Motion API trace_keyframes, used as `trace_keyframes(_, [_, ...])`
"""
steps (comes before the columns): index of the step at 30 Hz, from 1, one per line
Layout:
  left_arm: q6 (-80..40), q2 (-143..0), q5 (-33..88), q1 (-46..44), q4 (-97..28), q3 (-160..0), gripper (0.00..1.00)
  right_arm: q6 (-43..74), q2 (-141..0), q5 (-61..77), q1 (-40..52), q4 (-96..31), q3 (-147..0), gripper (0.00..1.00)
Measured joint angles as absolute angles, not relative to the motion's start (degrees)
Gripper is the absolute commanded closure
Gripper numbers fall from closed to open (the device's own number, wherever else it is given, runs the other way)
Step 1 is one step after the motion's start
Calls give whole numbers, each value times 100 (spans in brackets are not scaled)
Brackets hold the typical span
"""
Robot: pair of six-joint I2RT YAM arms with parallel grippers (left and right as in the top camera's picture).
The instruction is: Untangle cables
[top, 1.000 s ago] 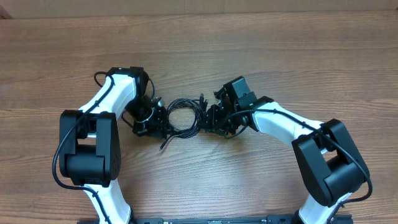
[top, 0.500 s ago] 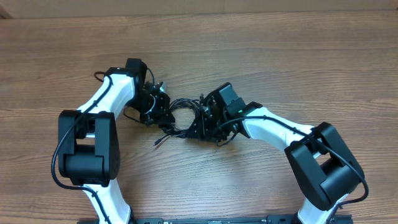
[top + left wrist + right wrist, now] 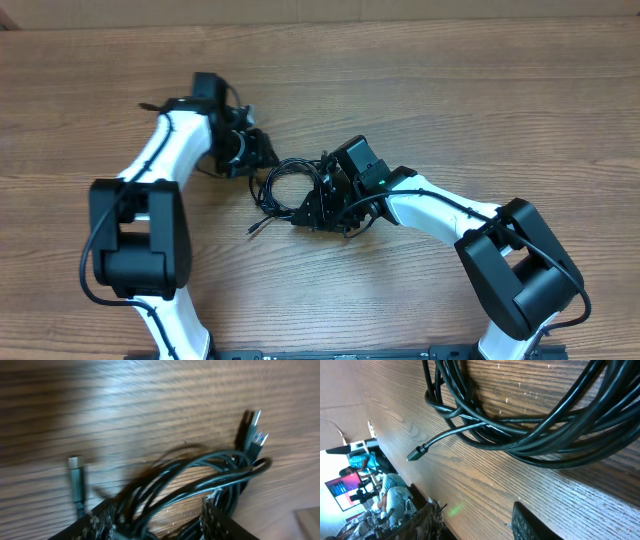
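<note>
Wood-grain table (image 3: 480,100) seen from above, with two white and black robot arms reaching inward from the lower edge. The left arm (image 3: 165,155) bends up and to the right. The right arm (image 3: 440,205) bends up and to the left. Their tips meet near the middle of the table.

Between the tips lie the cables (image 3: 285,185), several thin black cords wound together in one loose coil that rests flat on the wood. The coil sits just beside both tips, at the lower right of the left one and the upper left of the right one.

The left gripper (image 3: 157,517) has its jaws well apart. Strands of the coil run through the gap, and the jaws seem to pinch none of them, though the blurred wrist view makes this uncertain. The right gripper (image 3: 475,520) also stands open and holds nothing, with the coil lying just beyond its fingertips.

One loose end (image 3: 252,229) trails out of the coil toward the bottom left. Two small plugs (image 3: 255,430) stick out together on the far side.

Judging by this, the work is at an early stage. The cords remain looped together, none lies separate, and every strand has yet to be drawn out.
</note>
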State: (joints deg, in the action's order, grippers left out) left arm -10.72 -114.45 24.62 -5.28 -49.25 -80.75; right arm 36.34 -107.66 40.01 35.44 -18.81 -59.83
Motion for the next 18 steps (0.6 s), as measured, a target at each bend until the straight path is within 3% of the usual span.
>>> trace_keyframes(7, [-1035, -11445, 1269, -1253, -4925, -8073, 44, 3645, -10763, 4001, 3544, -1885, -5983, 56])
trace_keyframes(15, [-1214, -11445, 386, -1466, -4659, -7946, 47, 3645, -10763, 4001, 3546, -1914, -5983, 56])
trace_keyframes(18, [-1253, -11445, 283, -1466, -4504, -7793, 55, 3642, -10763, 4001, 3546, -1911, -5983, 56])
